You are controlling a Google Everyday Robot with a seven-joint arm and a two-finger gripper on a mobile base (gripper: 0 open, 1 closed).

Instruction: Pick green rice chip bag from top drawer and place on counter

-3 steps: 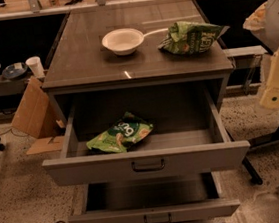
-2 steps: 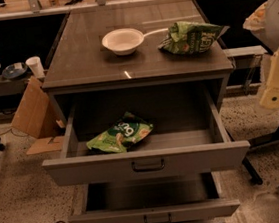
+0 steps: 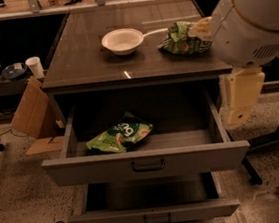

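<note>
Green rice chip bag (image 3: 119, 135): lying left-centre in open top drawer (image 3: 145, 163). Counter (image 3: 83, 59): carrying bowl (image 3: 122, 40), darker green bag (image 3: 184, 38). Gripper (image 3: 241, 97): hanging right of top drawer, holding nothing; openness I cannot tell. I'm judging approach step; next: reaching left, down onto bag.

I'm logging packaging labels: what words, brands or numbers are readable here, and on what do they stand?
On the green rice chip bag in the top drawer: white lettering on a dark round logo, too blurred to read.
On the darker green bag on the counter: pale print, unreadable.
On the white bowl: no text visible.
On the gripper, hanging at the drawer's right side: no marking visible.
</note>
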